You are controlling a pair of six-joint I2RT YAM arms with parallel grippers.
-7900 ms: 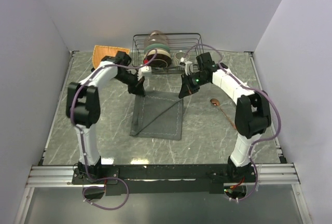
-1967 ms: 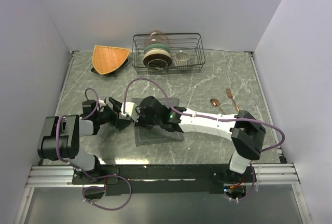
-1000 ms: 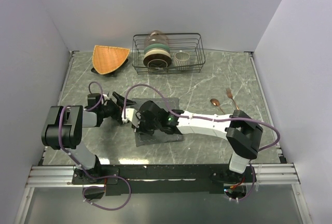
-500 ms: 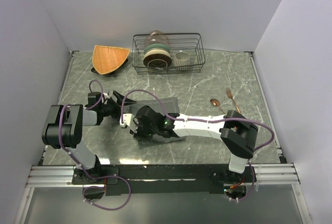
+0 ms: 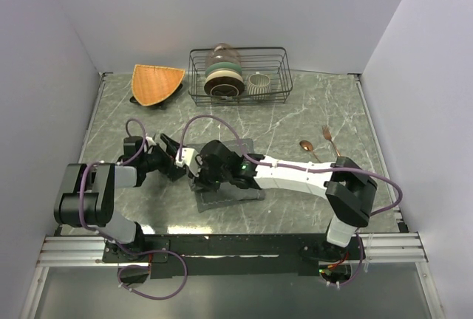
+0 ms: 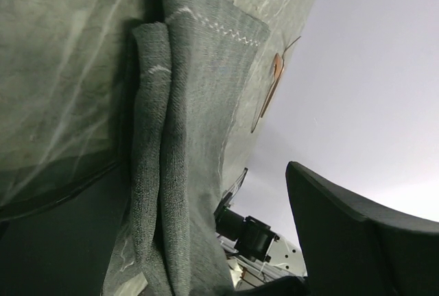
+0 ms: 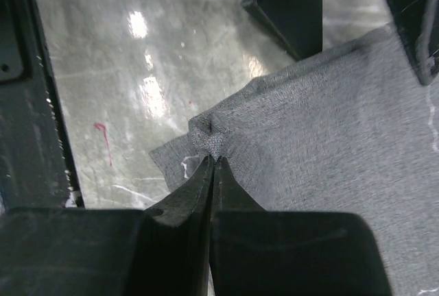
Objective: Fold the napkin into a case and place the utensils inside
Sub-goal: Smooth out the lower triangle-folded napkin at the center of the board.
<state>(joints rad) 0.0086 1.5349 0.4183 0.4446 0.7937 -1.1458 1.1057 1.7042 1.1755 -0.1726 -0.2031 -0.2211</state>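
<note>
The dark grey napkin [image 5: 238, 190] lies mostly spread out, bunched at its left edge, in the middle of the table. My right gripper [image 5: 199, 178] is at its left edge, shut on a small pinch of the napkin [image 7: 329, 125]; the right gripper [image 7: 214, 160] has its tips pressed together on the cloth. My left gripper [image 5: 173, 159] lies low just left of the napkin and stands open, holding nothing. The left wrist view looks along the napkin's bunched folds [image 6: 182, 111], with the left gripper [image 6: 206, 176] open around them. The copper spoon [image 5: 307, 148] and fork [image 5: 329, 139] lie to the right, apart from the cloth.
A wire rack [image 5: 279, 75] with stacked bowls [image 5: 222, 75] and a white cup [image 5: 258, 83] stands at the back centre. An orange fan-shaped mat [image 5: 155, 83] lies at the back left. Grey walls close in both sides.
My right gripper, still shut on the napkin's edge, has moved to the left. My left arm has shifted, its gripper now open beside the cloth.
</note>
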